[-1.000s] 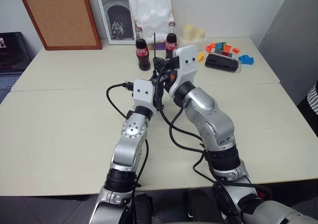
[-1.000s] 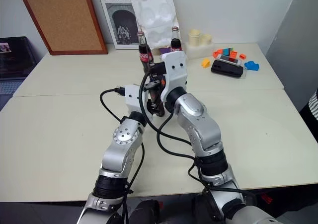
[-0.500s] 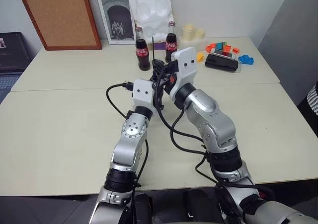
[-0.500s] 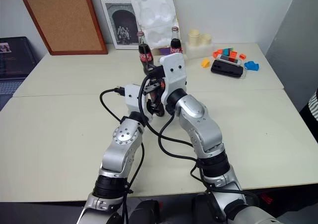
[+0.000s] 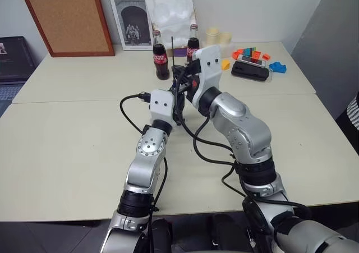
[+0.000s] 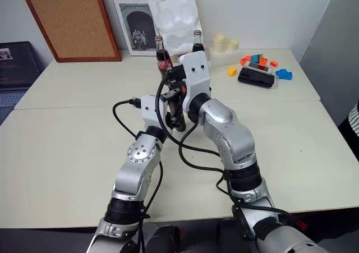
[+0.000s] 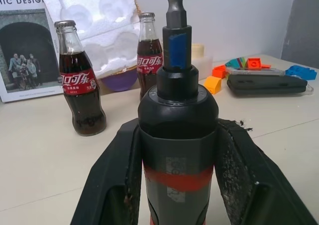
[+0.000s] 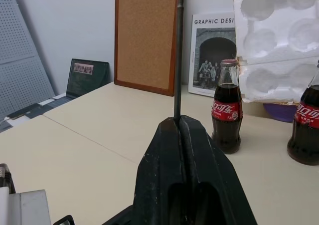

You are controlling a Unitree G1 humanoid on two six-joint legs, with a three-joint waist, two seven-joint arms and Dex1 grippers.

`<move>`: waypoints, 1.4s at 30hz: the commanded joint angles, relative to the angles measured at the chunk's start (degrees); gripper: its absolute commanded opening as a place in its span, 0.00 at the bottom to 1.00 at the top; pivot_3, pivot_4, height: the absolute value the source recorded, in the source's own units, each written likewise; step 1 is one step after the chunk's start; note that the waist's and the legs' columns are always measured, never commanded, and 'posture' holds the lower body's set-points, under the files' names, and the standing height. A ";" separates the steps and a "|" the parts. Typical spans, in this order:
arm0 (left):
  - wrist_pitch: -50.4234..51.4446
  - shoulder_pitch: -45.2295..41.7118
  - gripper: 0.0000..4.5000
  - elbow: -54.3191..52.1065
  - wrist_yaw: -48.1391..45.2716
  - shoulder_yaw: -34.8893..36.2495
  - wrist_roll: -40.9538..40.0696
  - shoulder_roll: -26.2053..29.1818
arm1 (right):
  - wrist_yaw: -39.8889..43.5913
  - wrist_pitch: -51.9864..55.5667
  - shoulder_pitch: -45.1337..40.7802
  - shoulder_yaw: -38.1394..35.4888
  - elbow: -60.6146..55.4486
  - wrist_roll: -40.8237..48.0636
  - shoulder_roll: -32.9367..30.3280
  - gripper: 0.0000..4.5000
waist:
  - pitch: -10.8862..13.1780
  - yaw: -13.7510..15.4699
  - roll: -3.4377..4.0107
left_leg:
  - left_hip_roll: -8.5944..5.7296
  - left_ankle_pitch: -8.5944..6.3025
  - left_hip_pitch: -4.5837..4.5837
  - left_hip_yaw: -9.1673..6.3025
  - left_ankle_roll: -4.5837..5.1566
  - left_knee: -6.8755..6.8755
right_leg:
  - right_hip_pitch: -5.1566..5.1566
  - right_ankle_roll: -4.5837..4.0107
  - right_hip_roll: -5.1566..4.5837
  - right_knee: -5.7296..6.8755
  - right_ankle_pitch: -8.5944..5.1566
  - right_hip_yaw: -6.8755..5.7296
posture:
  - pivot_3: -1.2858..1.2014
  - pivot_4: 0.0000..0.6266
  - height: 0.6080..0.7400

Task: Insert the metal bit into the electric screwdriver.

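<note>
We have the left hand clamped on the electric screwdriver, nose up, red band visible between the fingers; it hasn't moved over the last second. In the left wrist view a short hex piece stands in the blue-marked nose — it's the lower end of the metal bit our right hand holds. Our right hand is pressed together on the metal bit, pinching it above its lower end so the rod stands straight up out of the fingertips. What changed: our right wrist has tipped further up while the right fingertips have stayed in place; the bit's free end now shows as a thin dark line in front of the foam tray. Both hands hang above the middle of the bench, right one just above and beyond the left. Our read: this is inserting, not re-orienting. The bit points up, same way as the nose, and its lower end is already down at the nose opening. Thin rod, small socket — misalignment or slip in the pinch is the risk.
</note>
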 commanded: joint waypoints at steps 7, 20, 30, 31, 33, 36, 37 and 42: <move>-0.36 -0.96 0.37 -0.85 0.43 1.65 0.40 0.47 | 3.01 0.54 1.84 1.14 -3.81 1.50 -1.34 0.00 | 0.00 -0.16 0.00 | 0.00 0.00 0.00 -0.01 0.00 0.00 | 0.00 0.00 0.00 -0.01 0.00 -0.01 | 0.52 0.24 1.00; -0.64 -0.58 0.37 -1.35 -0.96 1.08 0.46 1.02 | 10.12 2.05 -7.57 -3.39 4.60 4.63 -7.69 0.00 | 0.00 -0.33 0.00 | 0.00 0.00 -0.04 0.00 0.00 -0.05 | -0.02 0.00 0.00 -0.08 0.00 -0.01 | 0.52 0.24 1.00; -0.37 -0.61 0.37 -1.51 -1.05 1.38 0.36 1.32 | 10.42 -0.10 -8.03 -3.94 1.56 4.73 -7.88 0.00 | 0.00 -0.34 0.00 | 0.00 0.00 -0.05 0.00 0.00 -0.06 | -0.03 0.00 0.00 -0.08 0.00 -0.01 | 0.52 0.24 1.00; -0.36 -0.60 0.37 -1.52 -1.11 1.38 0.35 1.37 | 10.27 0.31 -8.31 -4.14 1.15 4.87 -8.02 0.00 | 0.00 -0.34 0.00 | 0.00 0.00 -0.05 0.00 0.00 -0.06 | -0.03 0.00 0.00 -0.09 0.00 -0.01 | 0.52 0.24 1.00; -0.34 -0.60 0.37 -1.52 -1.16 1.44 0.33 1.43 | 10.06 1.01 -8.66 -4.35 0.55 5.14 -8.13 0.00 | 0.00 -0.34 0.00 | 0.00 0.00 -0.06 0.00 0.00 -0.06 | -0.03 0.00 0.00 -0.09 0.00 -0.01 | 0.52 0.24 1.00; -0.32 -0.71 0.37 -1.36 -1.11 1.49 0.36 1.46 | 9.52 2.03 -8.88 -4.66 -0.05 5.48 -7.91 0.00 | 0.00 -0.34 0.00 | 0.00 0.00 -0.05 0.00 0.00 -0.06 | -0.04 0.00 0.00 -0.08 0.00 -0.02 | 0.52 0.24 1.00; -0.30 -0.72 0.37 -1.35 -1.09 1.51 0.37 1.47 | 9.33 2.35 -8.86 -4.70 -0.21 5.60 -7.84 0.00 | 0.00 -0.34 0.00 | 0.00 0.00 -0.05 0.00 0.00 -0.06 | -0.04 0.00 0.00 -0.07 0.00 -0.02 | 0.52 0.24 1.00; -0.12 -0.66 0.37 -1.55 -0.84 1.53 0.47 1.40 | 7.82 3.65 -7.65 -3.52 -1.50 5.28 -7.06 0.00 | 0.00 -0.35 0.00 | 0.00 0.00 -0.05 0.00 0.00 -0.06 | -0.04 0.00 0.00 -0.07 0.00 -0.01 | 0.52 0.24 1.00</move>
